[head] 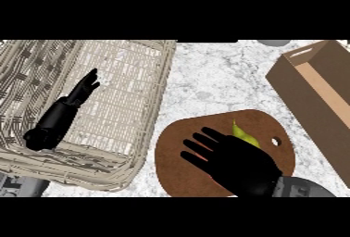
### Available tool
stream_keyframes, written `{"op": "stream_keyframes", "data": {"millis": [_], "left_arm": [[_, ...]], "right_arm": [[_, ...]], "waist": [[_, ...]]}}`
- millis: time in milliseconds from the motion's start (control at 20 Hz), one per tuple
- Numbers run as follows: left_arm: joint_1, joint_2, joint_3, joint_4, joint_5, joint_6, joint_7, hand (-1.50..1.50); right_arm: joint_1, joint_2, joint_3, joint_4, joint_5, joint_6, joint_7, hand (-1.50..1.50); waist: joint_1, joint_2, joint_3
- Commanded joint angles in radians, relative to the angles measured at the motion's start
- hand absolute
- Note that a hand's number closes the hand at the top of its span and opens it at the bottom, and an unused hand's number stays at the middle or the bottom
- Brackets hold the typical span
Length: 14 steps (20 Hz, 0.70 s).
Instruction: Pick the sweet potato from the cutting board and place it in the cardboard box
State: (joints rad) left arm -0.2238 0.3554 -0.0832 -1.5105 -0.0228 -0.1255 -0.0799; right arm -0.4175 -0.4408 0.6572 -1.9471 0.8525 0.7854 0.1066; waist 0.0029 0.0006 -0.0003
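Observation:
A brown cutting board [176, 159] with a small hole lies on the marble counter at lower middle. On it lies the yellow-green sweet potato [244, 134]; only its far tip shows past my right hand [232, 161]. That hand lies over the board with its fingers straight and spread toward the upper left, open, covering most of the sweet potato. Whether it touches the sweet potato is hidden. The open cardboard box [306, 85] stands at the right edge, apart from the board. My left hand [83, 89] rests open over the wicker basket, fingers pointing up.
A large wicker basket [137, 83] fills the left side, its rim close to the board's left edge. A grey rounded object [274, 42] shows at the top edge. Bare marble counter [219, 78] lies between basket, board and box.

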Motion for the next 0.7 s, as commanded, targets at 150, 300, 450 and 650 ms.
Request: {"op": "stream_keyframes", "data": {"millis": [150, 300, 450, 650], "left_arm": [[0.039, -0.043, 0.012, -0.033, -0.056, -0.01, -0.009, 0.0], [-0.036, -0.058, 0.021, 0.006, -0.066, -0.004, 0.021, 0.0], [0.035, -0.029, 0.076, -0.053, -0.024, -0.071, 0.012, 0.0], [-0.033, -0.063, 0.063, 0.004, -0.065, -0.053, 0.017, 0.0]], "right_arm": [[0.046, 0.098, 0.034, 0.072, 0.127, -0.032, -0.044, -1.5], [0.125, 0.046, 0.069, 0.047, 0.153, -0.085, -0.108, -1.5], [0.083, 0.056, -0.022, 0.072, 0.158, -0.014, -0.153, -1.5], [-0.002, 0.148, -0.016, 0.187, 0.226, -0.013, -0.137, -1.5]], "waist": [[-0.001, -0.001, 0.0], [-0.007, -0.001, 0.0], [-0.002, -0.001, 0.0], [-0.001, 0.0, 0.0]]}}
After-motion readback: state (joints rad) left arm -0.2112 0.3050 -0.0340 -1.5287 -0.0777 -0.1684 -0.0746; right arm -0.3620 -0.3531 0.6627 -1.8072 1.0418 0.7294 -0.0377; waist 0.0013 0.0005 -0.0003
